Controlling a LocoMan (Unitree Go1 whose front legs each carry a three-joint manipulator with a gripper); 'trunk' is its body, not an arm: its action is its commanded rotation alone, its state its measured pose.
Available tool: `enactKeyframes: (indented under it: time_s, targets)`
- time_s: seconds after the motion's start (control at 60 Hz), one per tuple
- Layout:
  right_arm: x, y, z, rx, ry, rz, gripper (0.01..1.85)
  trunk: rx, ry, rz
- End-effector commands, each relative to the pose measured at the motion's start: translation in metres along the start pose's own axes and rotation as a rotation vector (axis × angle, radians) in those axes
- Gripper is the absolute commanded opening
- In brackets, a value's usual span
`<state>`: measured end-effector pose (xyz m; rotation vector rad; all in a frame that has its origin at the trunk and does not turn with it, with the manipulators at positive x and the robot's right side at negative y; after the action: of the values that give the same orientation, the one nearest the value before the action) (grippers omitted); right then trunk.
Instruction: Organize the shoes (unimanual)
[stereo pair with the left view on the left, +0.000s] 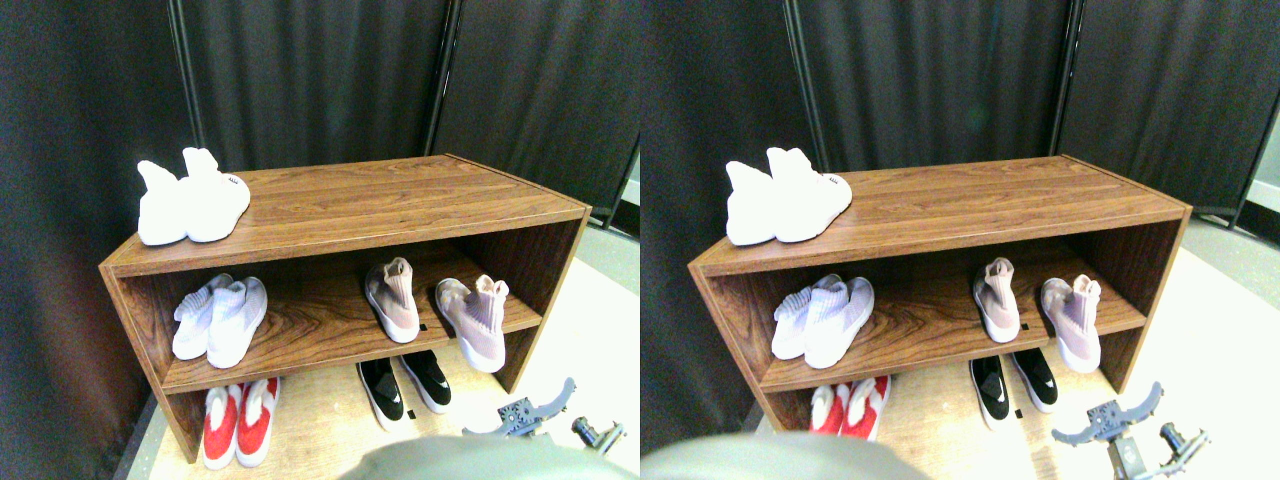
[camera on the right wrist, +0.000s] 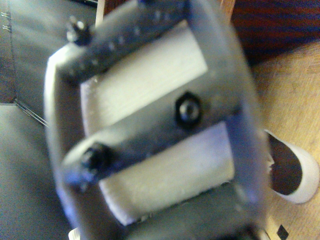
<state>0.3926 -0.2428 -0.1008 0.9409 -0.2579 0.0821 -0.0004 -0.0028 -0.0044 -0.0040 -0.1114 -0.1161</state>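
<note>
I'm seeing end effector hovering near black pair; tan shoes sitting apart on shelf; jaw state prob unreadable, can't tell.

The wrist view is blurred throughout, with the jaw frame covering most of a black shoe, while in the stereo view the red shoes are partly hidden under the shelf and the gripper is cut by the bottom edge.
</note>
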Motion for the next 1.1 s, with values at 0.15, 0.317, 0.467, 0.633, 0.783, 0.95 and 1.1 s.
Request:
enactKeyframes:
  time_s: [0.15,0.317,0.467,0.633,0.783,0.95,1.1]
  targets:
    - [0.010,0.013,0.008,0.085,-0.029,0.024,1.73,-0.013,0.006,-0.002]
    - [0.013,0.022,0.009,0.124,-0.035,0.018,1.84,-0.014,0.007,-0.008]
    - [0.022,0.023,0.007,0.116,-0.027,0.006,1.75,-0.015,0.007,-0.012]
    - [0.033,0.021,0.007,0.116,-0.004,0.004,1.75,-0.017,0.006,-0.009]
    - [0.042,0.018,0.008,0.168,-0.007,-0.009,1.71,-0.017,0.008,-0.011]
    - [0.056,0.013,0.008,0.164,-0.010,-0.039,1.72,-0.016,0.008,-0.014]
    - [0.063,0.008,0.005,0.227,-0.007,-0.059,1.74,-0.016,0.008,-0.014]
